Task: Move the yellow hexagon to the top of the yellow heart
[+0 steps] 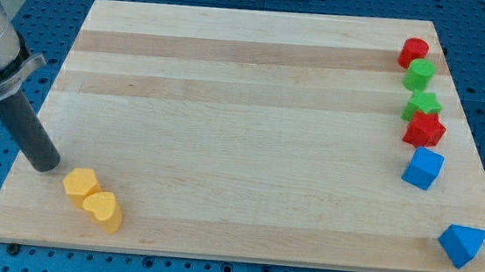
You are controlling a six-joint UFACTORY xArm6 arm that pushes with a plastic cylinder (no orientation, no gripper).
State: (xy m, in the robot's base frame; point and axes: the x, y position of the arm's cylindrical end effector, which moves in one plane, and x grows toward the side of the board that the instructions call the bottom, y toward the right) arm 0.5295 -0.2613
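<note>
The yellow hexagon (80, 183) lies near the bottom left corner of the wooden board (242, 136). The yellow heart (102, 210) lies just below and to the right of it, touching it. My tip (44, 165) rests on the board just left of and slightly above the hexagon, a small gap away. The dark rod slants up to the view's left edge.
Along the right edge, from top down: a red block (413, 52), a green block (419, 74), a green star (422, 105), a red star (424, 129), a blue cube (423, 168) and a blue triangle-like block (462, 244).
</note>
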